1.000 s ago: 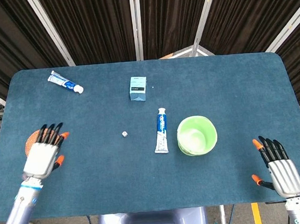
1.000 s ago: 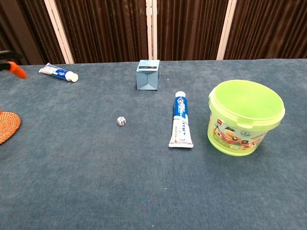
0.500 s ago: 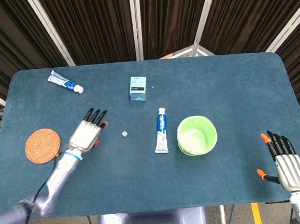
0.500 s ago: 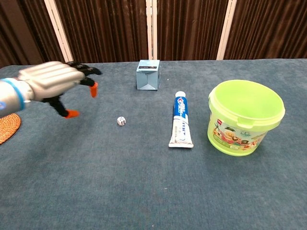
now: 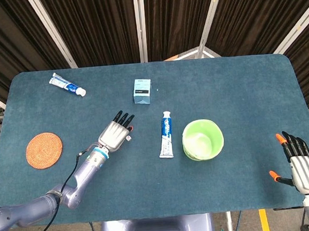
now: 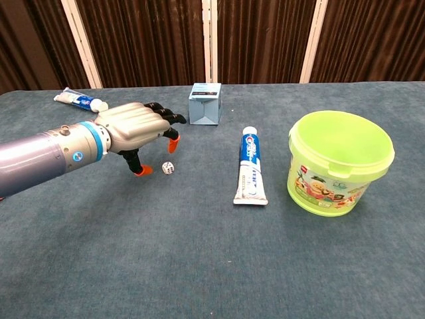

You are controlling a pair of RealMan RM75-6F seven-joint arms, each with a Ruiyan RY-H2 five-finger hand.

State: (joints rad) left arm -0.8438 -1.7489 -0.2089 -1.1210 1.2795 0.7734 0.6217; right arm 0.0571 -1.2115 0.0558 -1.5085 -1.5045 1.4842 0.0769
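My left hand [image 5: 115, 132] [image 6: 136, 130] hovers over the table with its fingers spread and holds nothing. A small white die [image 6: 169, 168] [image 5: 128, 138] lies just beside its thumb and index finger. To the right of the die lies a white and blue toothpaste tube [image 5: 166, 134] [image 6: 251, 173]. A lime green bucket [image 5: 202, 139] [image 6: 339, 162] stands right of the tube. My right hand [image 5: 300, 162] hovers at the table's near right corner, fingers apart and empty; the chest view does not show it.
A small light blue box [image 5: 142, 91] [image 6: 205, 103] stands at the middle back. A second toothpaste tube [image 5: 67, 85] [image 6: 80, 101] lies at the back left. A round woven coaster [image 5: 44, 150] sits at the left. The blue table [image 5: 238, 87] ends at a dark curtain.
My left hand has swept right from over the coaster to beside the die. My right hand has drifted slightly right and toward the back.
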